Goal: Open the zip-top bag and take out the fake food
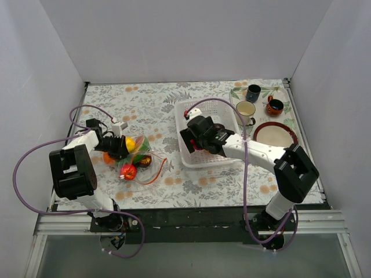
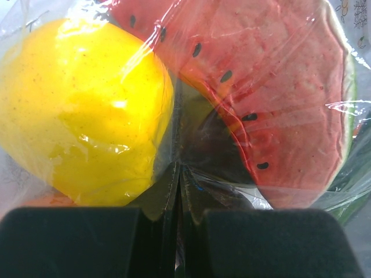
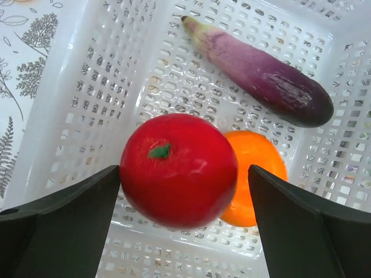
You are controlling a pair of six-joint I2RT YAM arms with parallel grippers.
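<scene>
With my left hand (image 2: 178, 191) clamped on the zip-top bag (image 2: 272, 87), my wide-open right hand (image 3: 184, 168) had to leave the apple (image 3: 174, 197) gently.

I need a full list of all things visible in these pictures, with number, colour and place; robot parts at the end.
cloth: one, floral print, covering the table.
basket: one, white, table centre.
fake food in basket: three; red ball, orange ball, purple eggplant.
zip-top bag: one, clear, left of basket.
fake food in bag: several; yellow fruit, watermelon slice, others unclear.
mugs: three, far right; dark blue mug, cream mug, orange mug.
plate: one, red-rimmed, near the mugs.
left gripper: black, shut on the bag.
right gripper: black, open around the red ball.
</scene>
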